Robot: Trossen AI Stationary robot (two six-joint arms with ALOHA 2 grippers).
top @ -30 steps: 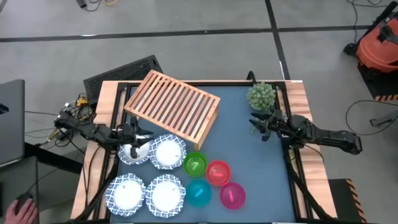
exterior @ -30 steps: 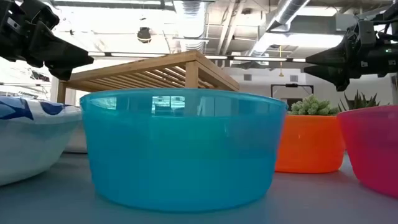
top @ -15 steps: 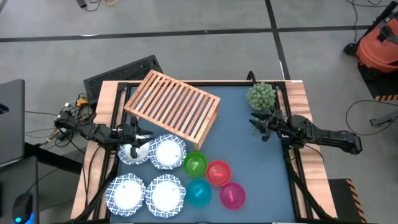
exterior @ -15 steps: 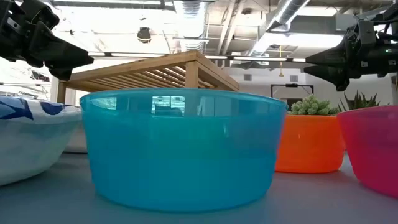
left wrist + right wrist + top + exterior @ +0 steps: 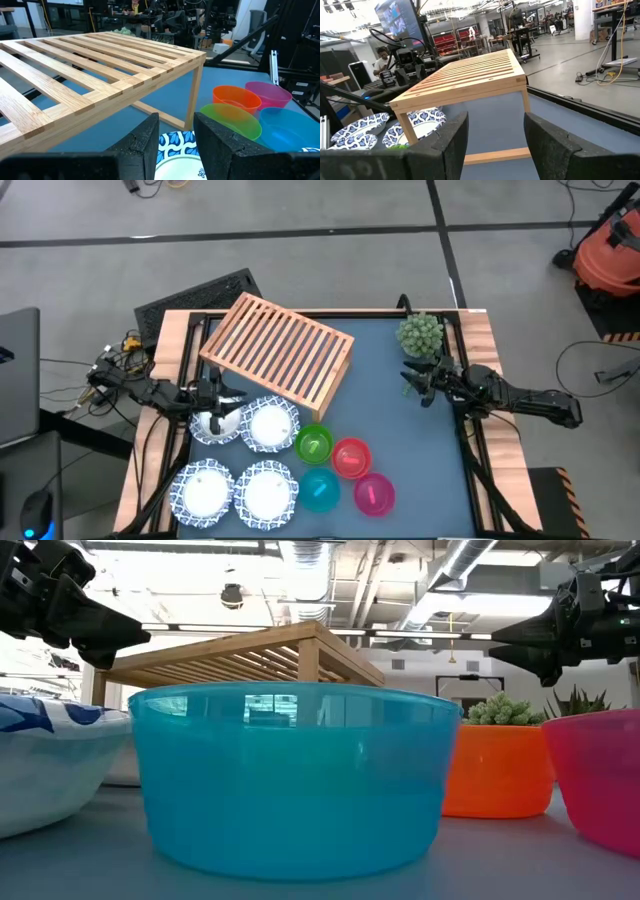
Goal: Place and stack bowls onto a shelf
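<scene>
Blue-rimmed bowl (image 5: 213,425) under left gripper (image 5: 228,404), fingers apart

blue-patterned white bowls (image 5: 271,425), teal bowl (image 5: 292,780)

Grey floor (image 5: 300,220) with dark seams, orange vacuum (image 5: 607,255) at the edge, ceiling ducts (image 5: 310,565), monitor (image 5: 400,22)

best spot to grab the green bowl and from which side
Take the green bowl by its thin rim, coming straight down with one of the jaws inside and one outside. It sits upright and open. Grip the edge facing the shelf, since the red bowl, teal bowl and a white bowl crowd its other sides.
</scene>
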